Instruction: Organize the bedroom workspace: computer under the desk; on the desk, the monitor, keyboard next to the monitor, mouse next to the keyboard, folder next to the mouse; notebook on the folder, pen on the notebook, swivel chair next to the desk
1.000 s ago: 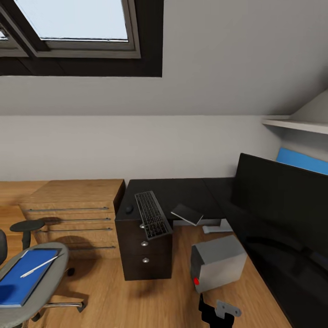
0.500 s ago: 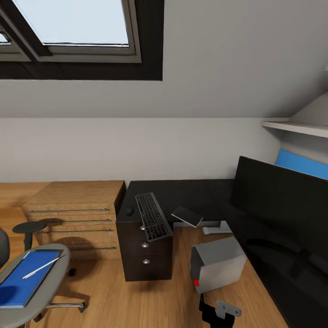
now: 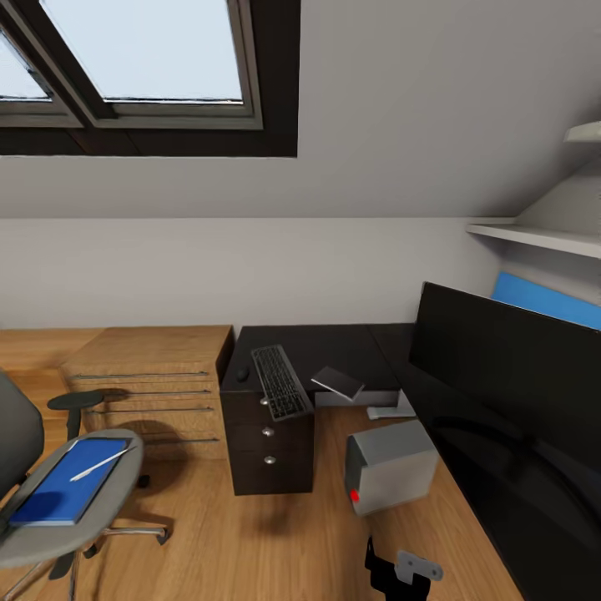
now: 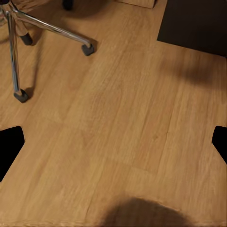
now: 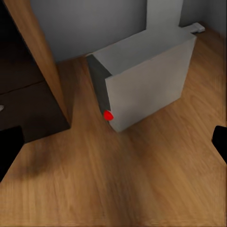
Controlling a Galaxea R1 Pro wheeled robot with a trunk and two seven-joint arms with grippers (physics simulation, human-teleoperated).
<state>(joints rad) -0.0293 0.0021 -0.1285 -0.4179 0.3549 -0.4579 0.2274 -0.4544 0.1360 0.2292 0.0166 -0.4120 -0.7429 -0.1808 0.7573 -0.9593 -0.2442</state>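
Blue folder [image 3: 63, 494] with the pen [image 3: 102, 464] lies on the swivel chair [image 3: 75, 509] — keyboard [image 3: 279, 381] and mouse [image 3: 242, 375] sit on the bench [image 3: 334, 349], computer [image 3: 389, 477] beneath; both end effectors spread open.

Head view high over the desk [image 3: 334, 346], right wrist close on the computer [image 5: 142, 80] (shared), left wrist facing floor [image 4: 118, 132]
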